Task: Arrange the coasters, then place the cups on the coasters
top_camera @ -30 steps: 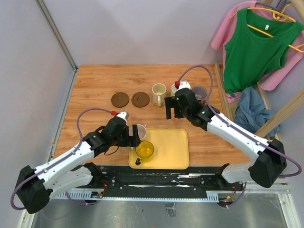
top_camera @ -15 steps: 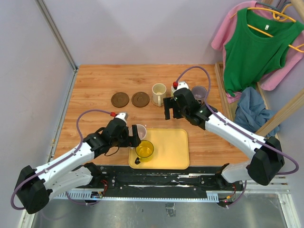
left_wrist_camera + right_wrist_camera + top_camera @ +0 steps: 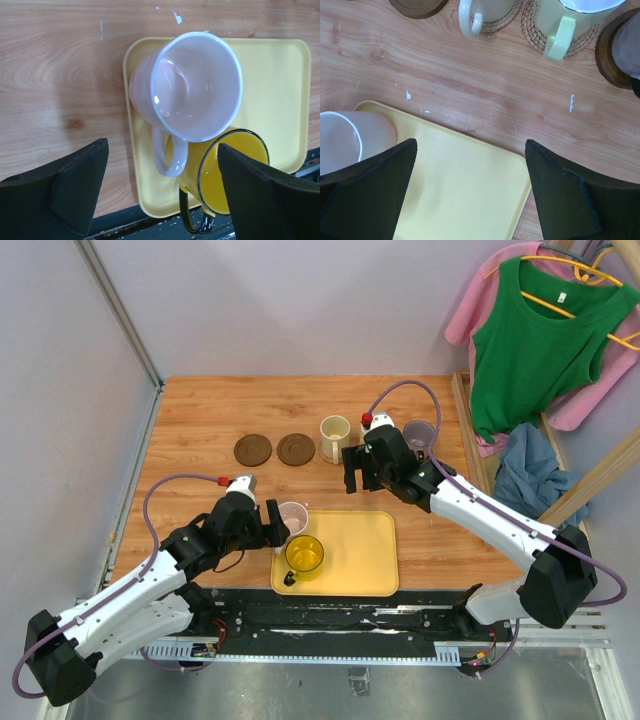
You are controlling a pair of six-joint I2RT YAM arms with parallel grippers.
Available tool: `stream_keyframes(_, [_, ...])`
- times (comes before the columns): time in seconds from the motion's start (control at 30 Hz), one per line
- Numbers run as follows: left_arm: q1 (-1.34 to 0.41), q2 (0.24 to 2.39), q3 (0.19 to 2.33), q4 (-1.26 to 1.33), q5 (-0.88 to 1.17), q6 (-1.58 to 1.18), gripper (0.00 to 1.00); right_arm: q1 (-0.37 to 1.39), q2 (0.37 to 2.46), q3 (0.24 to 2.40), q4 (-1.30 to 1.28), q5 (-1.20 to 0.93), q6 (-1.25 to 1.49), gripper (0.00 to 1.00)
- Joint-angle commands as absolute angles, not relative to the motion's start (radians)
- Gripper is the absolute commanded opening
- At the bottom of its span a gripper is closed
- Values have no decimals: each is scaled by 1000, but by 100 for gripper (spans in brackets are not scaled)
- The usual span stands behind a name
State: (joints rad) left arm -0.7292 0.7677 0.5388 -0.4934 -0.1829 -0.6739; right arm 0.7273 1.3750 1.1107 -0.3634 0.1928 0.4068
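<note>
A translucent pink cup stands over the left rim of the yellow tray, handle towards me. A yellow cup sits right in front of it on the tray. My left gripper is open. Its fingers flank the pink cup's handle without touching it. My right gripper hangs open and empty over the tray's far edge. Beyond it a cream cup and a pale green cup rest on tan woven coasters. A grey-purple cup sits on a dark coaster. Two bare dark coasters lie to the left.
Clothes hang on a wooden rack past the table's right edge, with a blue cloth below them. A metal post runs along the left side. A black rail lines the near edge.
My left gripper has risen slightly beside the pink cup, which now shows fully from above. My right gripper has drifted slightly left.
</note>
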Motion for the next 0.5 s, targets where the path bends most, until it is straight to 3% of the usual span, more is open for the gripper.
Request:
stream_keyframes(0.0, [-738, 778, 579, -568, -253, -710, 92, 718, 1388, 1115, -353, 172, 417, 90])
stream_keyframes(0.47, [-778, 853, 582, -592, -263, -738, 90, 717, 1410, 1120, -357, 147, 430, 89])
